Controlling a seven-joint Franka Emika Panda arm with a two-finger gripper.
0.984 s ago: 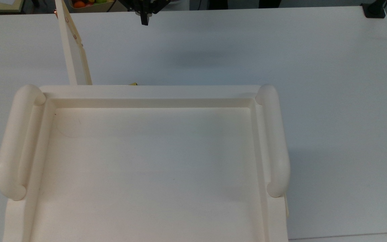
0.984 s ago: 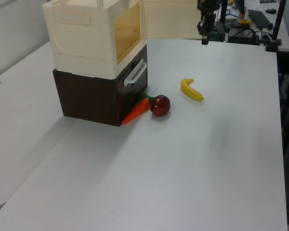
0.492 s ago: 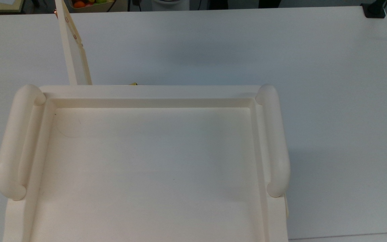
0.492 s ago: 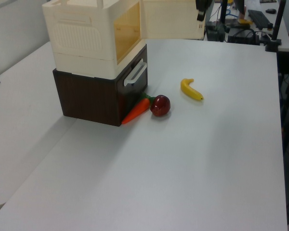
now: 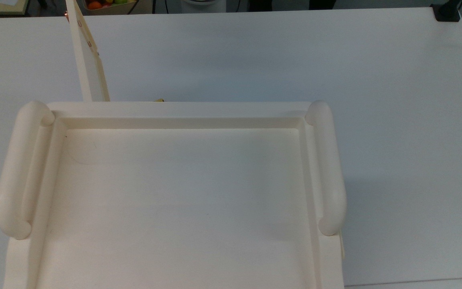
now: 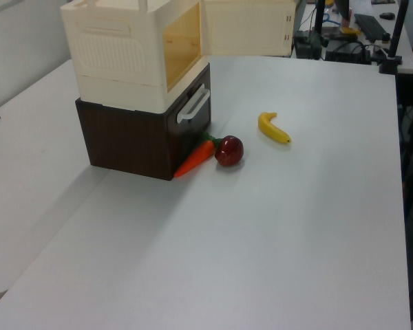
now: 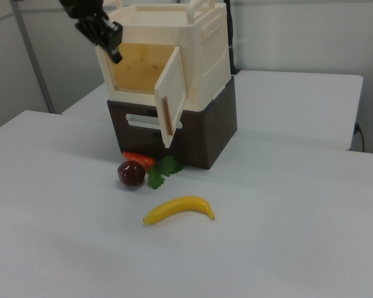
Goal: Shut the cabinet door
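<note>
One door (image 7: 171,99) stands wide open — thin, stiff, likely light; best pushed near its handle edge; end effector (image 7: 105,38) hovers apart, fingers shut; banana (image 7: 179,209) on table (image 7: 286,248).

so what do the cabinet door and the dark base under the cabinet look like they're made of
The cabinet door looks like matte cream plastic or painted board: thin, flat, evenly coloured, no grain visible. Its slim handle has a reddish edge. The dark base looks like wood or wood-effect laminate, dark brown with faint streaking, though which one is hard to tell.
</note>
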